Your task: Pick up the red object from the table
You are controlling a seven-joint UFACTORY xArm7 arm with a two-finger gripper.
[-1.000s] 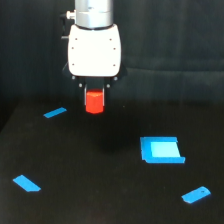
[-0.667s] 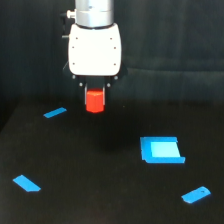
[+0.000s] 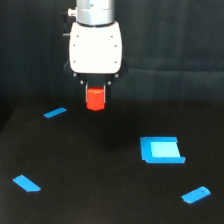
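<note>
Above the black table (image 3: 100,190), fingers (image 3: 96,86) pinch the red object (image 3: 95,98) between them.

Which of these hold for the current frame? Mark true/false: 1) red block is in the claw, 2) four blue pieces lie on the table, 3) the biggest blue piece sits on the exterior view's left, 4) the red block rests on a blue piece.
1) The red block is in the claw. True: it sits right under the white head, between the fingers.
2) Four blue pieces lie on the table. True: the thin strip, the large square piece, the near-left piece and the near-right piece.
3) The biggest blue piece is on the exterior view's left. False: it is on the exterior view's right.
4) The red block rests on a blue piece. False: it touches none of them.
</note>
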